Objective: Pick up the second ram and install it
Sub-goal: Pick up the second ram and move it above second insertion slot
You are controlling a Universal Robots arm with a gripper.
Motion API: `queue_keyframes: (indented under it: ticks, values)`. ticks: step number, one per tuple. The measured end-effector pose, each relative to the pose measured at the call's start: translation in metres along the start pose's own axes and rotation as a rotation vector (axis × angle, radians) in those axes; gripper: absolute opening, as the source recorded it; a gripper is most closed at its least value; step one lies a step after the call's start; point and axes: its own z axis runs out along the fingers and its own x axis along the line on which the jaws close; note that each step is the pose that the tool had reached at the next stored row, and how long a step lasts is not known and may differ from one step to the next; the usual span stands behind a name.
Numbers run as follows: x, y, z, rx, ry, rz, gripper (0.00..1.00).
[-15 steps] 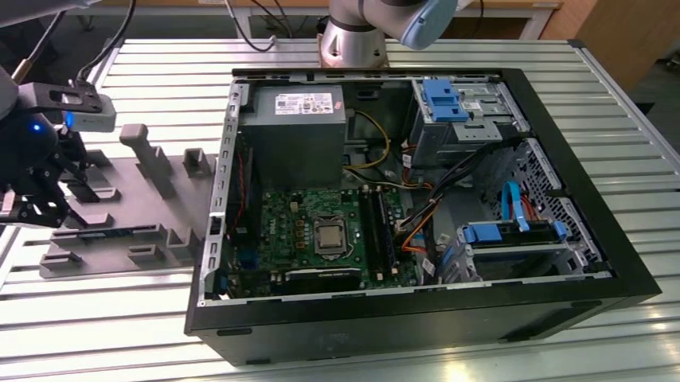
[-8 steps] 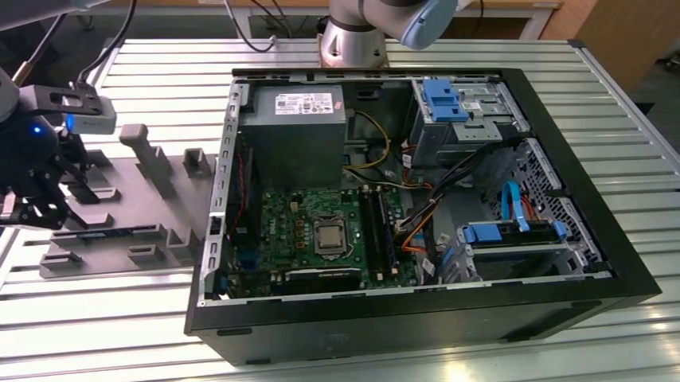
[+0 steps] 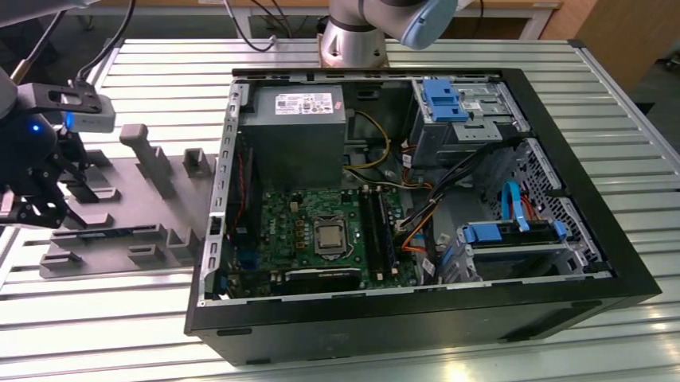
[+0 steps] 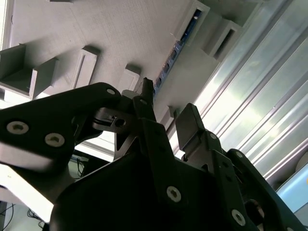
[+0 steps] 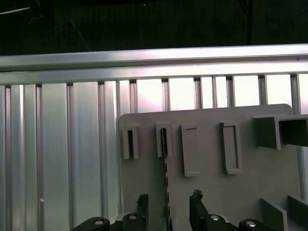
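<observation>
- Gripper (image 5: 169, 199): part open, empty; above tray (image 5: 211, 192), jaws flanking ram (image 5: 165, 163) w/ gap each side.
- Ram: thin blue-green stick, on edge in tray's long slot.
- Tray: grey, raised blocks, on slatted table (image 5: 57, 154).
- PC case (image 3: 425, 314): open, just beside tray on exterior view's right; motherboard (image 3: 287, 227) inside.

Second ram (image 5: 165, 163): edge-on in the grey holder (image 5: 211, 192), only a thin strip shows; its face is hidden. Hand (image 5: 169, 197): body cut off by the frame edge in first wrist view. Exterior view: arm base (image 3: 356, 40) cropped; ram too small to tell.
</observation>
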Motion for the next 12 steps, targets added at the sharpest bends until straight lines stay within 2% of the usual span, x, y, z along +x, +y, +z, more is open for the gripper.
queue_keyframes:
  ticks: [12]
  values:
    - [0.0,0.0,-0.0009,-0.0001,0.0001,0.0,0.47]
